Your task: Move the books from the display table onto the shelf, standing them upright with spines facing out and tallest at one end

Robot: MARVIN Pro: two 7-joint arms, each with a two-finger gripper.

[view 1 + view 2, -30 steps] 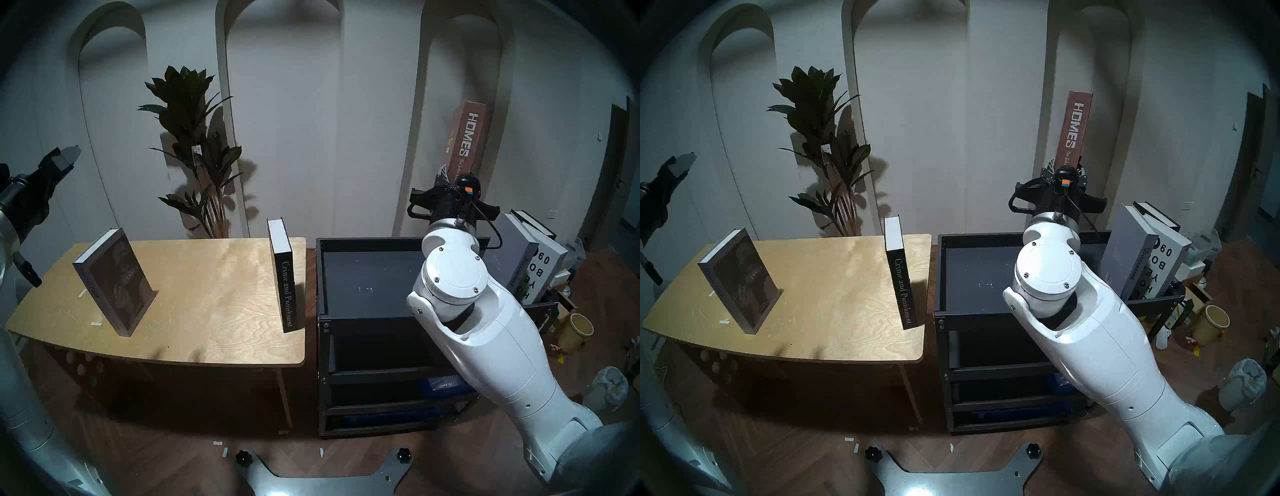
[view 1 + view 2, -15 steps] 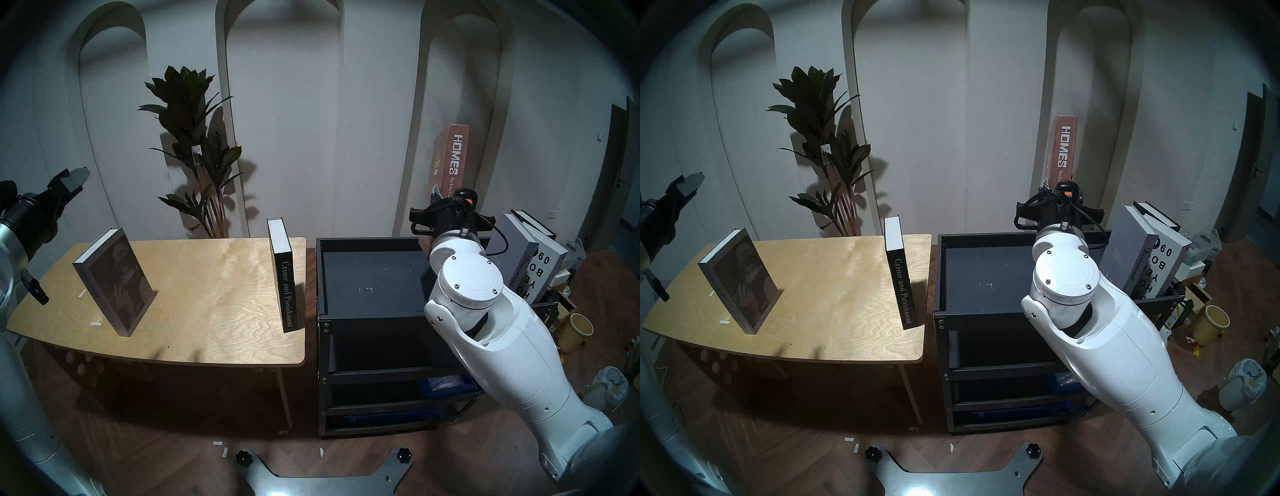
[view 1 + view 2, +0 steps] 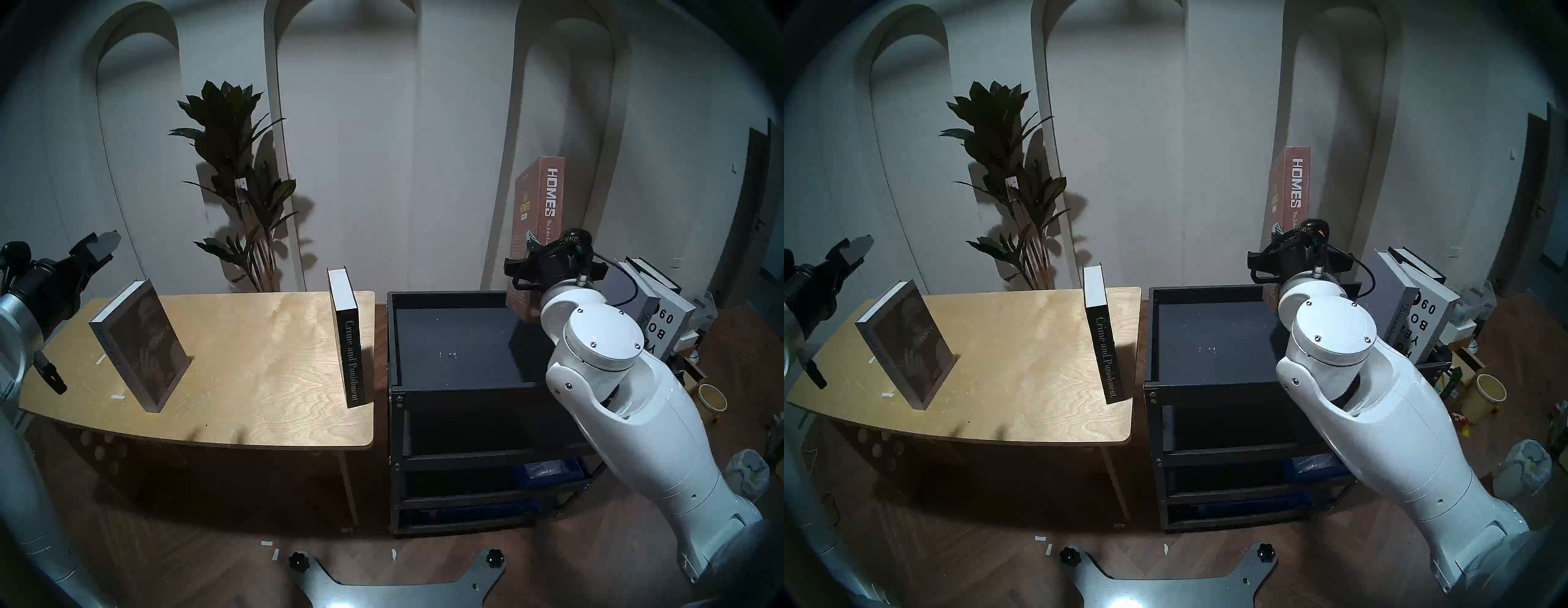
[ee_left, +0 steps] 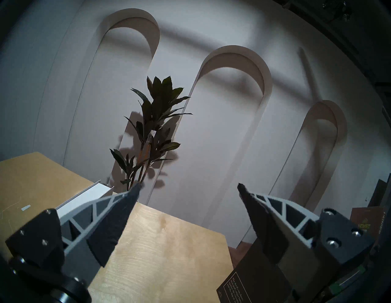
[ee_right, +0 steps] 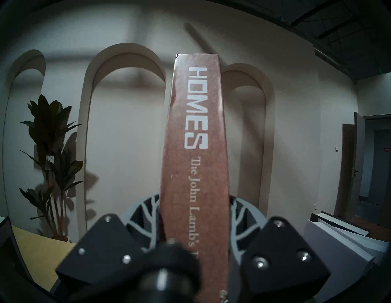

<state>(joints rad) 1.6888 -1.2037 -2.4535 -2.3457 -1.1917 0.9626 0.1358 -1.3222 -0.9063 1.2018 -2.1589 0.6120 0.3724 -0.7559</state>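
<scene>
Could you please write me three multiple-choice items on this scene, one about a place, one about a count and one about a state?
1. Where does the Crime and Punishment book stand?
A. the plywood table's right end
B. the cart's top tray
C. the floor

2. How many books stand on the plywood table?
A. one
B. two
C. four

3. What is the right gripper doing?
A. hanging open
B. gripping the Homes book
C. resting on the tray

Answers: 1 A, it stands by the table's right edge; 2 B, Special Issue book and Crime and Punishment; 3 B, both fingers clamp its spine.
</scene>
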